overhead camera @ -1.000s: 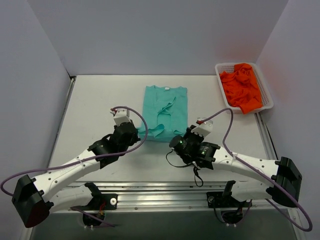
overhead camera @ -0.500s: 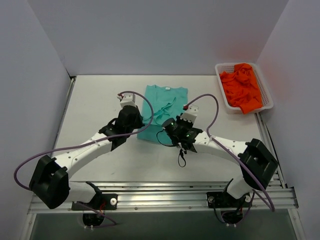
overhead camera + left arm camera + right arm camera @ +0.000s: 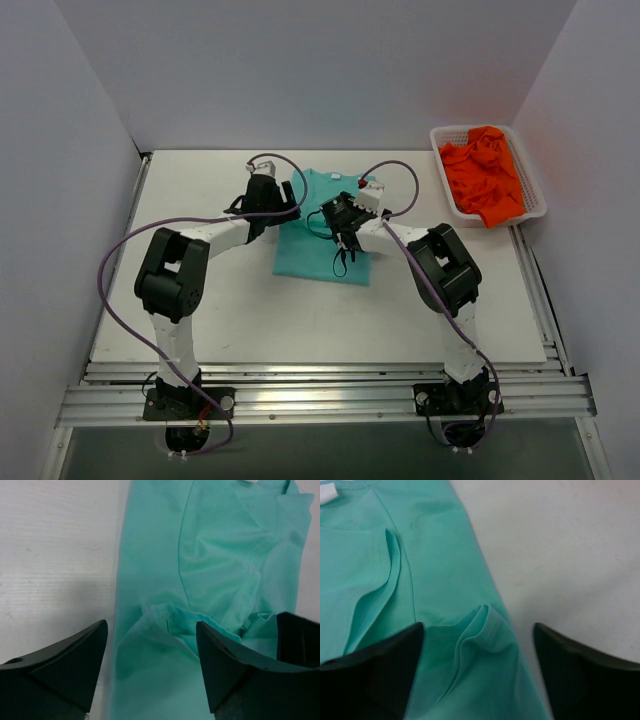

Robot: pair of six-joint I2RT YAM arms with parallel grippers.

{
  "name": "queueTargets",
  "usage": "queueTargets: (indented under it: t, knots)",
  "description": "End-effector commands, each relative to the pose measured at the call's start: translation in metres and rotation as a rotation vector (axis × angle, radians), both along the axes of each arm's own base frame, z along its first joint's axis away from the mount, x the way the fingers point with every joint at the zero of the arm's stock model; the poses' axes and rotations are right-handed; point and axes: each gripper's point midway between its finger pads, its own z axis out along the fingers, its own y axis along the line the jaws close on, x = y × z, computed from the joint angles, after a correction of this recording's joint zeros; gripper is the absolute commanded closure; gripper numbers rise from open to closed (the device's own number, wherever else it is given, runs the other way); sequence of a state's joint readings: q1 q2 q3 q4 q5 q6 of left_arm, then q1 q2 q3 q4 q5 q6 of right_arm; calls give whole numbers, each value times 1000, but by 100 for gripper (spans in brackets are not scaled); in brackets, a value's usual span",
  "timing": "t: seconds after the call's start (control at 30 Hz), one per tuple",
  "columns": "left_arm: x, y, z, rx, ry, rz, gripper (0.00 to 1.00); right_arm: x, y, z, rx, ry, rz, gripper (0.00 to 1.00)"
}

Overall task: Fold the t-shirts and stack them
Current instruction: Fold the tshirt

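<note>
Teal-green t-shirt [image 3: 325, 240] is lying in the far middle of the surface [image 3: 200, 300], laid out as a narrow oblong with its collar end pointing to the far side. A few loose folds of its own cloth sit on top of it.

Both arms are stretched out over it. The left gripper [image 3: 285, 203] sits at the shirt's left edge. In the left wrist view its jaws are spread well apart [image 3: 150, 630], with the shirt's [image 3: 215, 570] left hem running up between them and a small raised pucker just ahead. Nothing is pinched, as far as I can see.

The right gripper [image 3: 337, 215] hangs over the shirt's far half, nearer the right side. Its own camera shows the jaws wide apart too [image 3: 479, 627], and a little ridge of teal cloth [image 3: 395, 580] stands bunched up between the fingertips, right on the shirt's right edge. It isn't clamped on anything either. The white neck label [image 3: 327, 492] peeks in at the top left corner of that view.

Over in the far right corner there's a white basket [image 3: 530, 170] holding the orange t-shirts [image 3: 485, 175], all crumpled in a heap, well apart from the teal one.
</note>
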State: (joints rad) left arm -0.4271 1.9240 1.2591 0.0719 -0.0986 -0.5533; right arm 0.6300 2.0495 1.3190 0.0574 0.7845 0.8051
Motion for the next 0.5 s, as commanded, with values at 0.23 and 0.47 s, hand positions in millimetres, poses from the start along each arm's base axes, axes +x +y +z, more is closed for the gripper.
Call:
queueTargets:
  t: [0.23, 0.47]
  knots:
    - [44, -5, 110, -92, -219, -77, 5, 22, -34, 84, -44, -112, -109, 0]
    - [-21, 39, 96, -109, -174, 90, 7, -40, -42, 71, 68, -128, -79, 0]
